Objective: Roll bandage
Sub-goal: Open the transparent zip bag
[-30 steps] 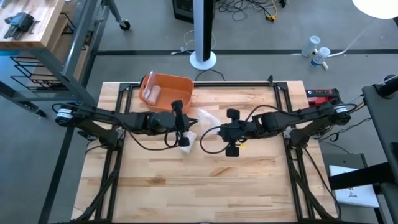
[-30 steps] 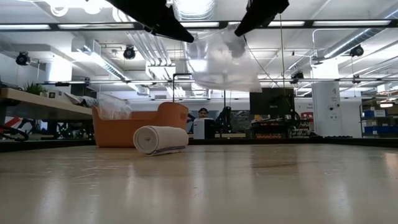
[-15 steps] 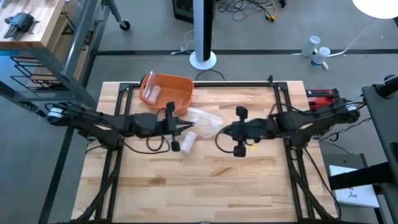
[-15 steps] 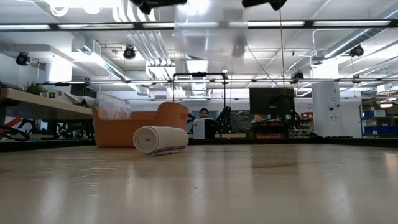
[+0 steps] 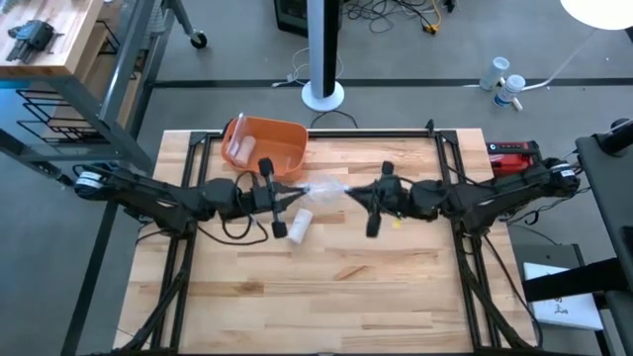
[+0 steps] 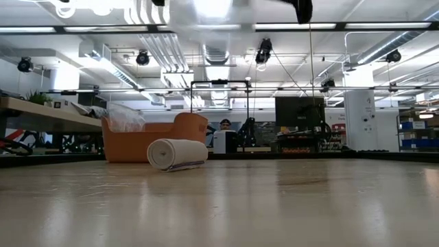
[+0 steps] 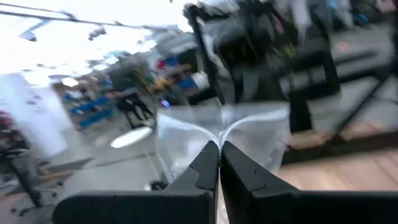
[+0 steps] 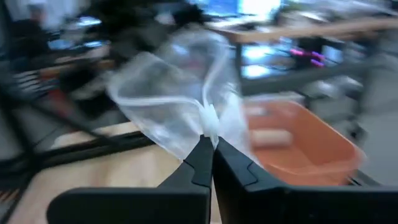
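Observation:
A rolled white bandage (image 5: 300, 223) lies on its side on the wooden table (image 5: 326, 287); the low view shows the bandage (image 6: 177, 153) in front of the orange bin. Above it a clear plastic bag (image 5: 324, 188) hangs between my two grippers. My left gripper (image 7: 219, 147) is shut on the bag's left side and my right gripper (image 8: 210, 142) on its right side. In the high view the left gripper (image 5: 293, 194) and the right gripper (image 5: 356, 193) face each other over the table's far middle. My left gripper pinches a gathered edge of the clear bag (image 7: 221, 129) between its two fingertips, coming level from the table's left. The film fans out beyond the fingers, lifted clear of the table. My right gripper pinches a bunched fold of the bag (image 8: 208, 122) between its fingertips, coming level from the table's right. The bag spreads out past the fingers and hangs clear of the table.
An orange bin (image 5: 265, 146) stands at the table's far left with a white roll (image 8: 268, 137) and clear wrapping in it. The black frame rails (image 5: 450, 158) run along the table's sides. Bare wood lies toward the near edge.
Both grippers have gone up with the clear bag, which still shows partly at the low view's top. The grippers have moved apart and the bag is now spread between them. The bandage roll has stayed where it was.

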Available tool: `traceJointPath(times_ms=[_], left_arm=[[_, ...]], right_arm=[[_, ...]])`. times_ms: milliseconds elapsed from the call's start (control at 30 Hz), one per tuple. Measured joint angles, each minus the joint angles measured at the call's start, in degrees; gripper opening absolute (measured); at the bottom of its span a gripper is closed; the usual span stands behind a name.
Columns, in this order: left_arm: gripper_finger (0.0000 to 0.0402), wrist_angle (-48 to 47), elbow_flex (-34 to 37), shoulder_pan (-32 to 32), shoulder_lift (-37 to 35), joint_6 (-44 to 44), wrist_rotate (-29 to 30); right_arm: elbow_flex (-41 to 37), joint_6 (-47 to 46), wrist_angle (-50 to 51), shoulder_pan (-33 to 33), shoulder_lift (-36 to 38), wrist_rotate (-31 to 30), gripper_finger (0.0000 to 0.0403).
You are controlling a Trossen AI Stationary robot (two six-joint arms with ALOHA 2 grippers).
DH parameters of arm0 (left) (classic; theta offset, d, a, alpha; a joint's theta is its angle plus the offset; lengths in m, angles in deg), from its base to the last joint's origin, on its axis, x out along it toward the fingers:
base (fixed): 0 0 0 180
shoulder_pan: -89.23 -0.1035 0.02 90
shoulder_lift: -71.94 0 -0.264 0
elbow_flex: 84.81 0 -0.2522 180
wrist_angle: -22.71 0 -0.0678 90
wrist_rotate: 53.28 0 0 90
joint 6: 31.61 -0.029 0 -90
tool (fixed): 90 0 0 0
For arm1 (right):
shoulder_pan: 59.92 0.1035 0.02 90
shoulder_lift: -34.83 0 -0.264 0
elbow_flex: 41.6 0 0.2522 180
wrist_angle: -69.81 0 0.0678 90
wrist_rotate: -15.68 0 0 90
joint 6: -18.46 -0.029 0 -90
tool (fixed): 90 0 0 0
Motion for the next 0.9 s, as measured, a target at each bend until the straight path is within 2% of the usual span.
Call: traceJointPath(times_ms=[100, 200, 300, 367, 467, 600, 767, 900], left_arm=[[0.0, 7.1, 0.3, -1.9, 2.8, 0.6, 1.4], [0.0, 8.5, 0.3, -3.3, 5.7, 1.3, 3.1], [0.0, 8.1, 0.4, -4.0, 7.0, 2.2, 5.0], [0.0, 6.3, 0.4, -4.1, 7.1, 2.9, 4.9], [0.0, 1.1, 0.4, -4.1, 7.0, 3.1, 1.4], [0.0, -5.2, 0.5, -3.1, 6.6, 4.1, -1.1], [0.0, -6.3, 0.4, -1.9, 6.2, 5.3, -1.3], [0.0, -6.1, 0.4, -1.9, 4.1, 6.1, -1.2]], right_arm=[[-0.3, -4.0, 0.4, -2.0, -0.1, -4.2, 0.0], [-0.2, -6.0, 1.0, -3.3, -0.4, -2.6, 0.0], [0.5, -9.7, 7.8, -3.8, 0.7, -0.8, 0.0], [0.9, -12.0, 14.9, -4.1, 1.4, -1.0, 0.0], [0.9, -10.6, 22.5, -4.1, 1.5, -0.5, 0.0], [0.9, -8.4, 27.8, -3.3, 1.7, 6.6, 0.0006], [1.7, -7.6, 32.6, -3.2, 1.7, 12.3, 0.005], [3.3, -3.4, 36.9, -3.1, 1.7, 11.1, 0.0099]])
